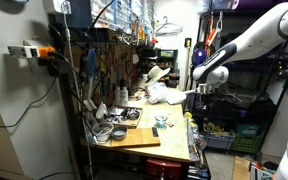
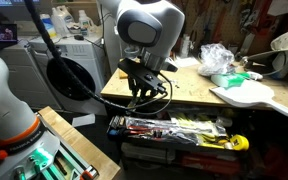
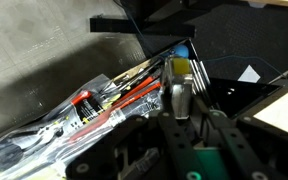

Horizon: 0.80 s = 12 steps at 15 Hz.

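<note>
Gripper (image 2: 141, 97) hangs off the front edge of the workbench (image 2: 187, 87), apart from and above the tool tray (image 2: 174, 129), which sits lower, in front of the bench. The wrist view looks down past the fingers (image 3: 179, 95) onto the same tray: red-handled tools (image 3: 119, 100) lie lengthwise in it, packed close. A yellow piece (image 3: 181, 67) shows between the fingertips, most likely held. Finger state: they read as drawn together in the wrist view, but cables and shadow clutter the exterior view, so I can't tell clenched from released there, but something is most likely held. My read: the gripper is hovering over the tray, most likely with the piece in its grip. The next move calls for clearance from the bench edge and the loose cable (image 2: 154, 100) by the wrist. The plastic bag (image 2: 216, 58) and white cutting board (image 2: 246, 93) sit on the bench top, close together.
</note>
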Motion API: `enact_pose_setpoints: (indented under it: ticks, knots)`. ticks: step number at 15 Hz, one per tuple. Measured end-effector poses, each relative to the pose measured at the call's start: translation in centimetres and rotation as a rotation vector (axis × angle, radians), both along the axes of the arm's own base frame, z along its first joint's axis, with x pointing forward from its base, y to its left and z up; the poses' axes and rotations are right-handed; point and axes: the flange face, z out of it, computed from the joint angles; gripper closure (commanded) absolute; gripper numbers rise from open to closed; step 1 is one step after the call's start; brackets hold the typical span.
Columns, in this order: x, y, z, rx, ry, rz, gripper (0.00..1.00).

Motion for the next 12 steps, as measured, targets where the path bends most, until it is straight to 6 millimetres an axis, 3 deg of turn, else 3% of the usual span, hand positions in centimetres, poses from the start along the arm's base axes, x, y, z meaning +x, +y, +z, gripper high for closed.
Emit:
enact_pose_setpoints:
  ticks: [7,12]
  knots:
    - [0.1,-2.1,-7.8,0.089,-0.024,0.048,0.94]
    - [1.2,-3.0,-12.3,0.161,-0.074,0.071,0.94]
